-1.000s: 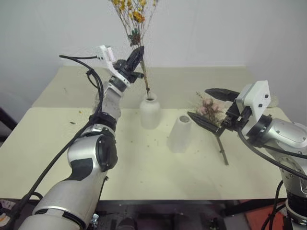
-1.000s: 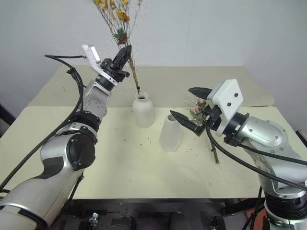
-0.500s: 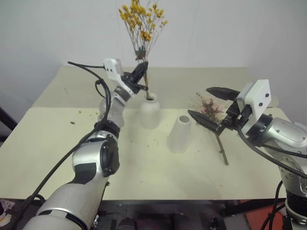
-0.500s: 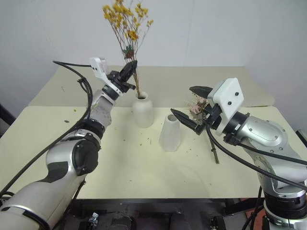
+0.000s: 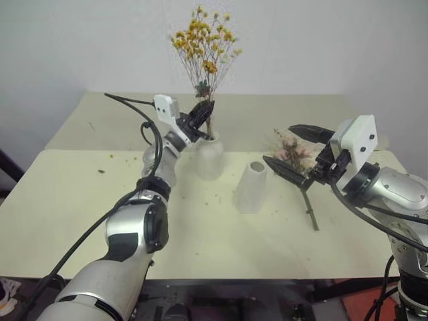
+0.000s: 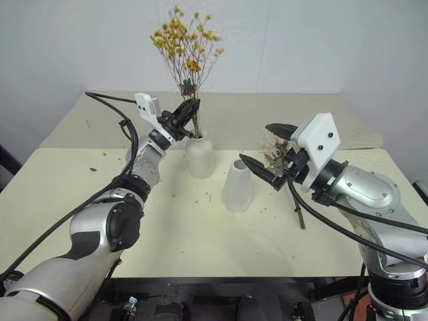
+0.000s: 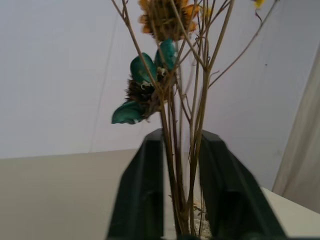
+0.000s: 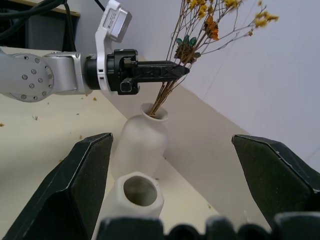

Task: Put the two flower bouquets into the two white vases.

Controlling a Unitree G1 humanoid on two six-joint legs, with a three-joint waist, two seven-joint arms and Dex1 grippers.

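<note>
Yellow-orange dried flowers on thin brown stalks, a bunch (image 6: 185,48), stand with their stem ends down inside the neck of the matte white bottle-shaped vase (image 6: 199,156), which sits near the middle of the cream table (image 6: 73,194), toward its far edge. Left gripper (image 6: 190,111) is level with the stalks just above the vase mouth; in the left wrist view its two black fingers (image 7: 141,192) flank the stalks with a narrow gap, slightly parted, and I cannot tell whether the pads press the stems or merely bracket them. Second vase, matte white tapered cone (image 6: 237,186), stands upright just beside the bottle vase, nearer the front edge and toward the right side of the table; its mouth is open and holds nothing. Smaller bouquet of pink roses and pale sprigs on a long dark stem (image 5: 295,152) lies flat on the table toward the right edge, its stem pointing toward the front edge. Right gripper (image 6: 271,148) hovers above that bouquet, fingers (image 8: 82,180) spread wide apart, nothing between them. Small crumbs of plant debris are scattered over the table around both vases.
</note>
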